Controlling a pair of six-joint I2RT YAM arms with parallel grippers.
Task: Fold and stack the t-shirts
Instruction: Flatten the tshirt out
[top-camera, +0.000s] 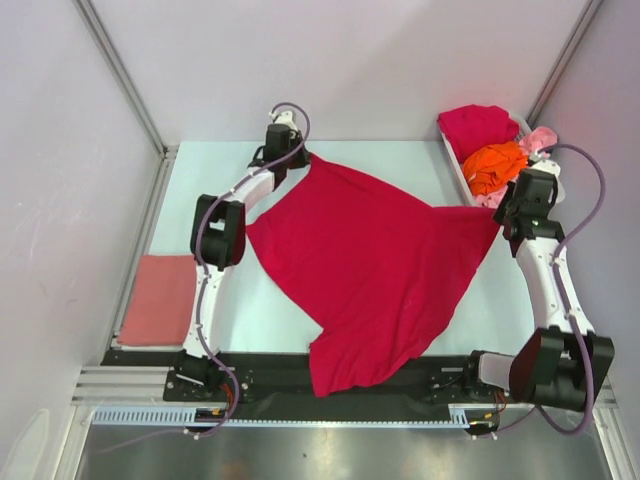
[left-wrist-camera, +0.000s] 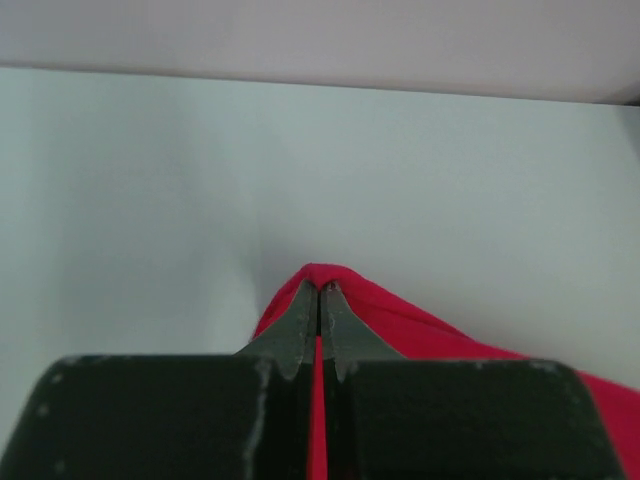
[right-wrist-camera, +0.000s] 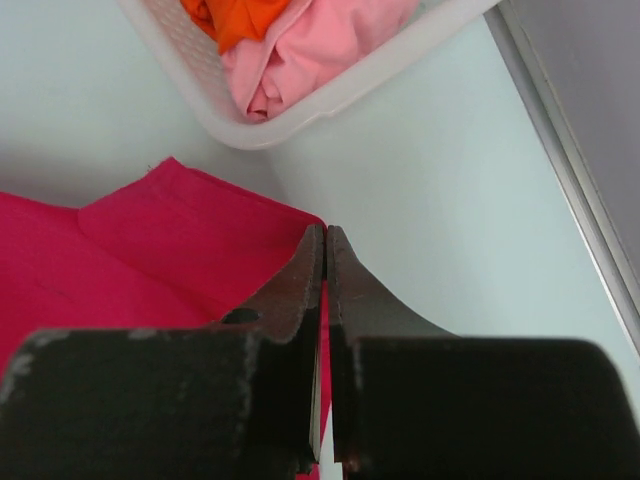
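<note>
A crimson red t-shirt (top-camera: 375, 270) lies spread across the middle of the table, its lower end hanging over the near edge. My left gripper (top-camera: 300, 158) is shut on its far left corner (left-wrist-camera: 345, 290). My right gripper (top-camera: 503, 212) is shut on its right corner (right-wrist-camera: 200, 250). A folded dusty salmon pink t-shirt (top-camera: 158, 300) lies flat at the left. The white basket (top-camera: 452, 150) at the back right holds another crimson t-shirt (top-camera: 475, 125), an orange one (top-camera: 495, 165) (right-wrist-camera: 240, 15) and a light pink one (top-camera: 540, 140) (right-wrist-camera: 310, 50).
The basket's rim (right-wrist-camera: 330, 100) lies just beyond my right gripper. Metal rails run along the table's left side (top-camera: 150, 215) and right side (right-wrist-camera: 570, 190). A black bar (top-camera: 270, 370) borders the near edge.
</note>
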